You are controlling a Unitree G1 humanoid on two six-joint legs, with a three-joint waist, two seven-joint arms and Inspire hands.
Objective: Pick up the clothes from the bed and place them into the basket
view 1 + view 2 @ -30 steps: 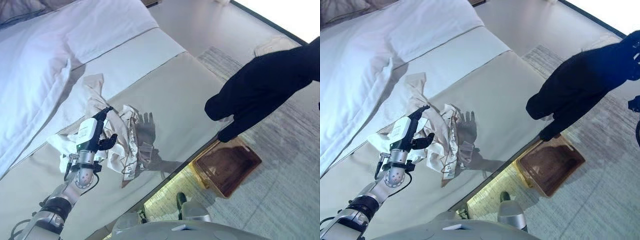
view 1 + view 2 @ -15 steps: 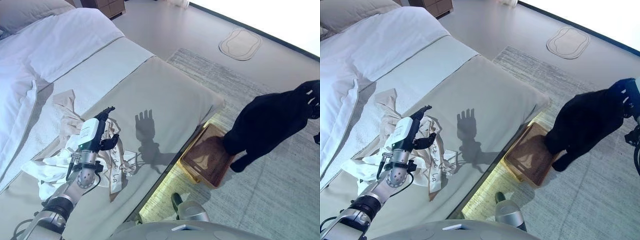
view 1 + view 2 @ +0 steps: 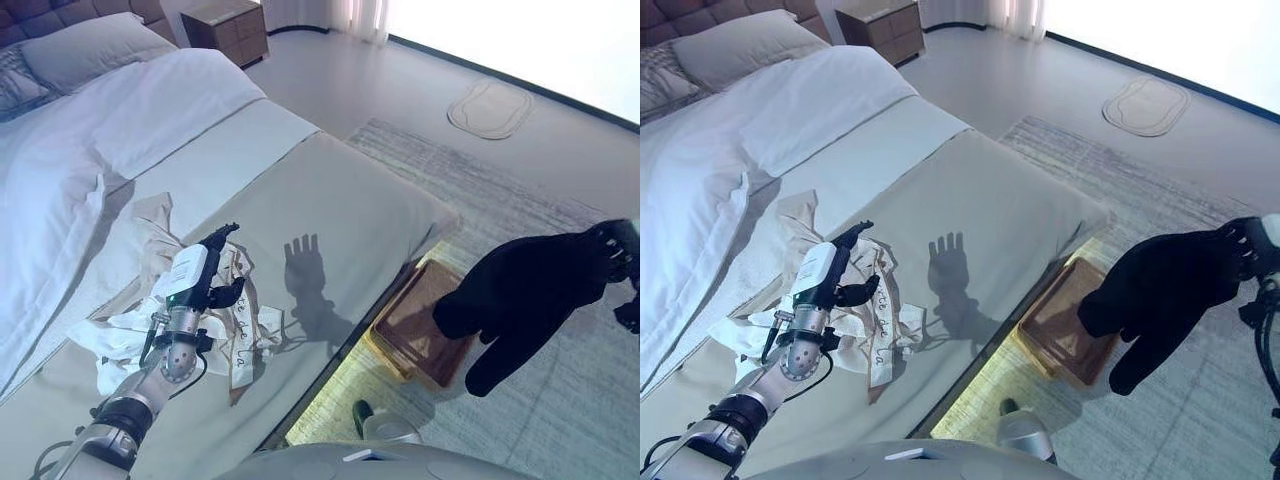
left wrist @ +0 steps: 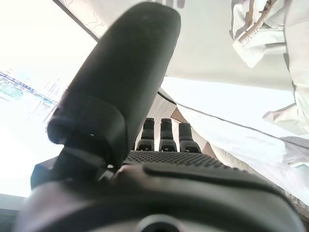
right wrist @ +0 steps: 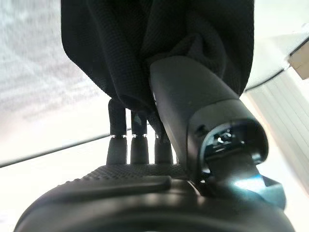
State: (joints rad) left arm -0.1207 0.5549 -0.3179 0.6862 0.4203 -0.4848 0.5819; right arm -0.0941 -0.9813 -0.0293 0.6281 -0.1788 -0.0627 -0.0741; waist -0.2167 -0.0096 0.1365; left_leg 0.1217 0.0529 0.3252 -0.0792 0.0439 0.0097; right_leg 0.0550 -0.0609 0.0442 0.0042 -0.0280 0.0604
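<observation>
Here the right hand (image 3: 1243, 250), fingers clamped on a black garment (image 3: 1160, 290), hangs beside the wicker basket (image 3: 1065, 340); the left hand (image 3: 830, 275), fingers apart, hovers over the cream clothes (image 3: 875, 320).

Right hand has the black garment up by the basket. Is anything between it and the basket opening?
Nothing visible does. The black garment hangs from the right hand beside the basket, whose opening looks unobstructed; the bed edge lies on its far side.

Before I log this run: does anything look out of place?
Only the crumpled cream clothes still heaped on the beige bed. The right hand dangles a black garment beside the brown basket.
</observation>
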